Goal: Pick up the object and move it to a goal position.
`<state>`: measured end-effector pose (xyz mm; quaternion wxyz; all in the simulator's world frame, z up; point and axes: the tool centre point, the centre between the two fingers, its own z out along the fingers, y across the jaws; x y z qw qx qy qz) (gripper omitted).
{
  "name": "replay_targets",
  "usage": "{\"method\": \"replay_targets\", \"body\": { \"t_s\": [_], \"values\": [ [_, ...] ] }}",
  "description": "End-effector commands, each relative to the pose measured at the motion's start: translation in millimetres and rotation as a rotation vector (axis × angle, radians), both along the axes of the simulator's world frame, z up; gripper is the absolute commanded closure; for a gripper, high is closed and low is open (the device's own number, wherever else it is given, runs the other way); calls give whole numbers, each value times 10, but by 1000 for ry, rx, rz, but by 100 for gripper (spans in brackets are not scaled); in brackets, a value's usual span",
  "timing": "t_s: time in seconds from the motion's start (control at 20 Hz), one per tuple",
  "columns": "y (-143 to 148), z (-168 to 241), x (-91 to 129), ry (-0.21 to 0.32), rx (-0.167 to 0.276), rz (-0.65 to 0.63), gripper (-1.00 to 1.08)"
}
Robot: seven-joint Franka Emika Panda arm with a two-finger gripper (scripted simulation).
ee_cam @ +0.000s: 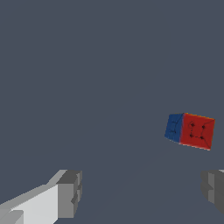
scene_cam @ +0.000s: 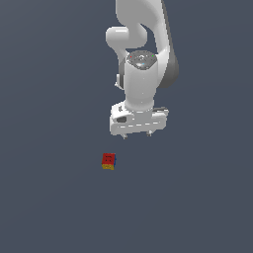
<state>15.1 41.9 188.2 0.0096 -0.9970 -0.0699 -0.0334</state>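
Note:
The object is a tiny cube (scene_cam: pixel 108 161) with a red top face marked by dark dots, a yellow side and a blue side, resting on the dark grey floor. In the wrist view the cube (ee_cam: pixel 192 130) shows its red dotted face and one blue side. My gripper (scene_cam: pixel 137 134) hangs above the floor, up and toward the exterior view's right of the cube, apart from it. Its grey fingertips (ee_cam: pixel 70 192) stand wide apart, with nothing between them; the gripper (ee_cam: pixel 142 190) is open. The cube lies outside the gap between the fingers.
A plain dark grey surface (scene_cam: pixel 54 197) fills both views. The white arm (scene_cam: pixel 143 59) rises above the gripper toward the top of the exterior view. No other objects or a goal marker show.

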Motion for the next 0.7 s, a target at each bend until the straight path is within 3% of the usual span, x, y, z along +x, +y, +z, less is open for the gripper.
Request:
{"method": "replay_targets", "body": {
  "t_s": [0.0,0.65],
  "values": [
    [-38,-32,19,2,-5,42,-92],
    [-304,-262,141,14,-36,348,-92]
  ]
}}
